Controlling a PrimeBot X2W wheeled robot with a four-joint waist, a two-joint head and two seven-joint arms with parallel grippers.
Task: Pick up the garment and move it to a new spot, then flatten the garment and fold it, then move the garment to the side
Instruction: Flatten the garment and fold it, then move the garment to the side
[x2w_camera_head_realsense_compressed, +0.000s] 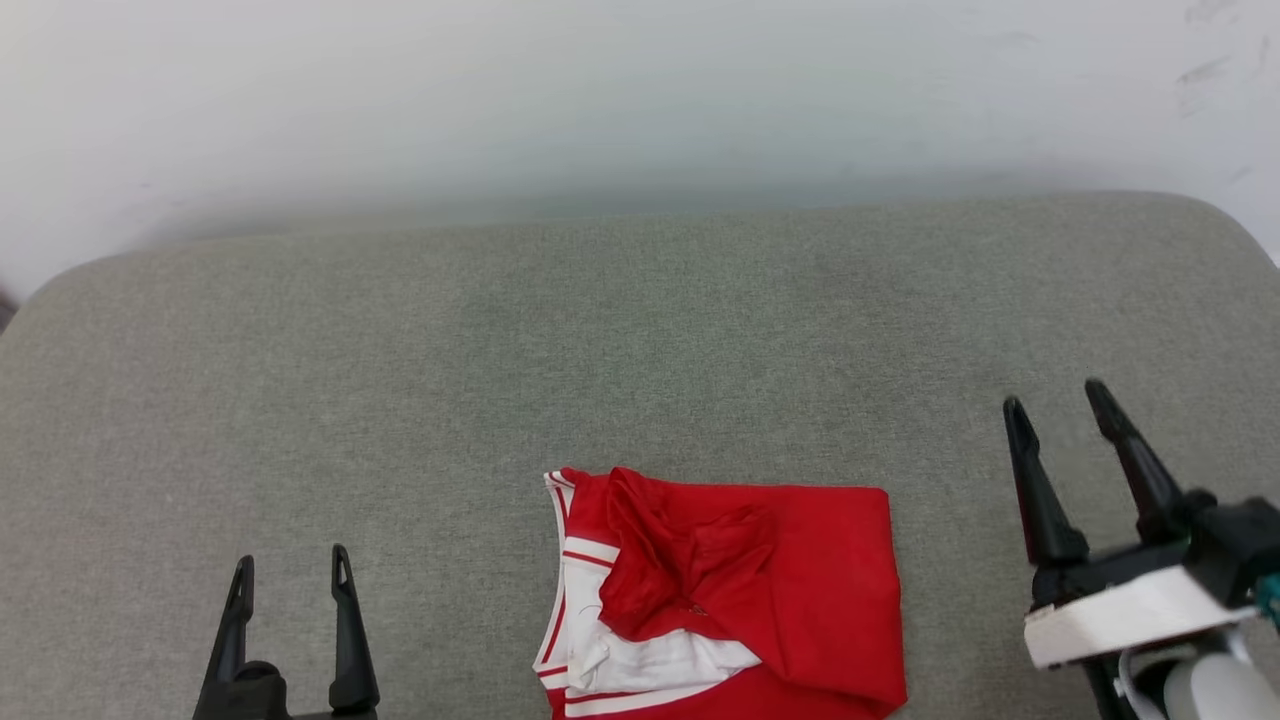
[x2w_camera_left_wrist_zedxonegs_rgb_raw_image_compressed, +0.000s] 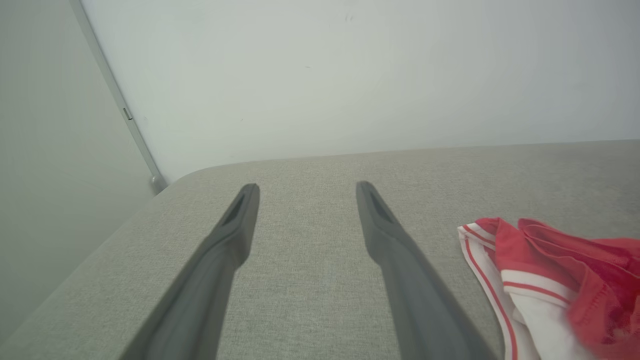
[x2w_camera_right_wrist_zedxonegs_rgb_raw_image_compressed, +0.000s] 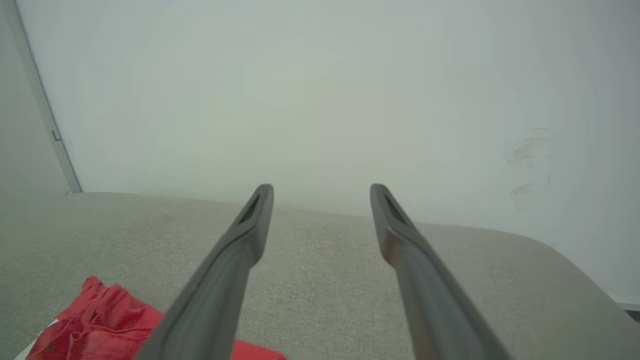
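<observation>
1. Left gripper (x2w_camera_head_realsense_compressed: 291, 560), count: one. Its two long dark fingers are spread apart and released, with bare fabric showing between them.
2. Right gripper (x2w_camera_head_realsense_compressed: 1055, 395), count: one. Its fingers are likewise splayed and empty, and they lean toward its own left in the head view. A white bracket sits behind the finger bases.
3. Garment (x2w_camera_head_realsense_compressed: 730, 600), count: one.
   - It is a red jersey T-shirt folded into a compact rectangle, lying flat on the surface between the two grippers.
   - It lies to the right of the left gripper and to the left of the right gripper, touching neither.
   - The white sleeve with red-and-white striped trim is on the side nearer the left gripper, and rumpled red folds lie on top.
   - The bottom of the head view cuts off its near edge.
   - Bare fabric lies between it and each gripper.
4. Grey fabric surface (x2w_camera_head_realsense_compressed: 640, 350), count: one. It is woven with rounded far corners, lies beneath both grippers and runs ahead of their fingertips to the wall.
5. Wall (x2w_camera_head_realsense_compressed: 640, 100), count: one. It is pale and plain, and stands ahead of both grippers beyond the far edge of the surface.
6. Grey vertical strip (x2w_camera_left_wrist_zedxonegs_rgb_raw_image_compressed: 120, 105), count: one. It runs down the wall ahead and to the left of the left gripper, and carries a small tab.
7. Scuff marks (x2w_camera_right_wrist_zedxonegs_rgb_raw_image_compressed: 525, 150). This is a faint cluster on the wall ahead and to the right of the right gripper. The exact number cannot be told.
</observation>
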